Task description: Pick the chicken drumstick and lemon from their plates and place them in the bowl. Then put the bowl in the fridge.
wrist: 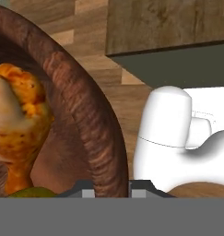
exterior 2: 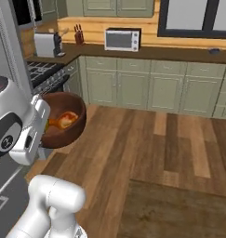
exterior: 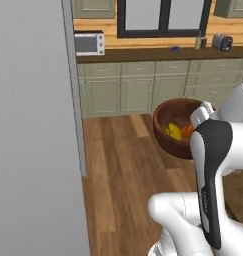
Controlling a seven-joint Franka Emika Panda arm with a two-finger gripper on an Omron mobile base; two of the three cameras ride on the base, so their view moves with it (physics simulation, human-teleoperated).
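The dark reddish-brown wooden bowl (exterior: pixel 165 131) hangs in the air above the wood floor. My gripper (wrist: pixel 111 191) is shut on its rim, one fingertip inside and one outside. In the right base view the bowl (exterior 2: pixel 70 135) sits just beside my hand. The orange-brown chicken drumstick (wrist: pixel 16 120) lies in the bowl, also seen as the drumstick (exterior 2: pixel 63 121). Beside it rests the yellow lemon (exterior: pixel 173 131), of which a greenish sliver, the lemon (wrist: pixel 32 192), shows by my fingertips. The grey fridge (exterior: pixel 33 125) stands tall at the left. The plates are out of view.
Green cabinets (exterior: pixel 138 90) under a wooden counter line the far wall, with a microwave (exterior 2: pixel 122 39) and a toaster (exterior: pixel 222 42) on top. A stove (exterior 2: pixel 44 72) stands at the left. A brown wooden counter top (exterior 2: pixel 179 209) lies close at the right.
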